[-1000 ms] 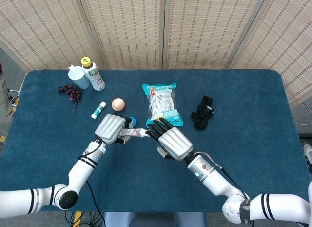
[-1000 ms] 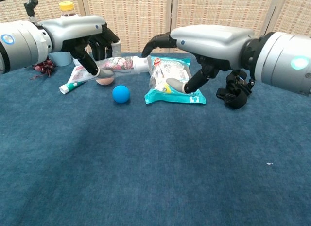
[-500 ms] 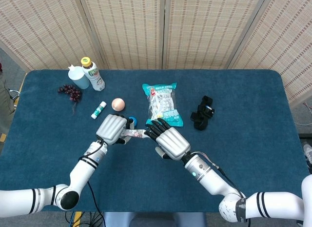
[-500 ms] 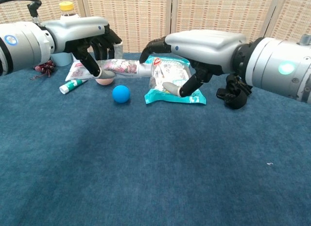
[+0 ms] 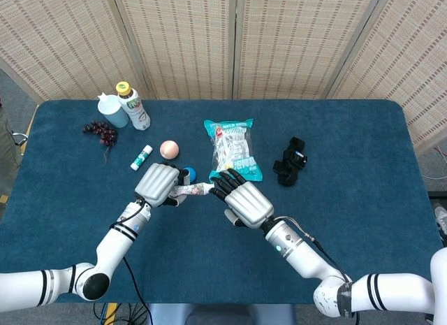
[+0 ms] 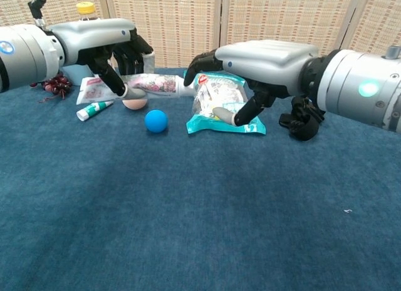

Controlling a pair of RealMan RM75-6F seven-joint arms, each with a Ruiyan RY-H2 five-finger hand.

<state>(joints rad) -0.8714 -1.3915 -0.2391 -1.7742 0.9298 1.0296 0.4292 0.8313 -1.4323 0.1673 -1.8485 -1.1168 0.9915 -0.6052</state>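
Gripping a patterned tube, the left hand; right hand fingertips at its cap.

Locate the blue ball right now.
The blue ball sits on the table left of centre in the chest view, below the tube that the left hand holds, between the peach-coloured ball and the snack bag.

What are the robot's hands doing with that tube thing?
The left hand holds a printed tube up off the blue table, lying level. The right hand has its fingertips at the tube's cap end, just in front of a snack bag. A blue ball and a peach-coloured ball lie nearby.
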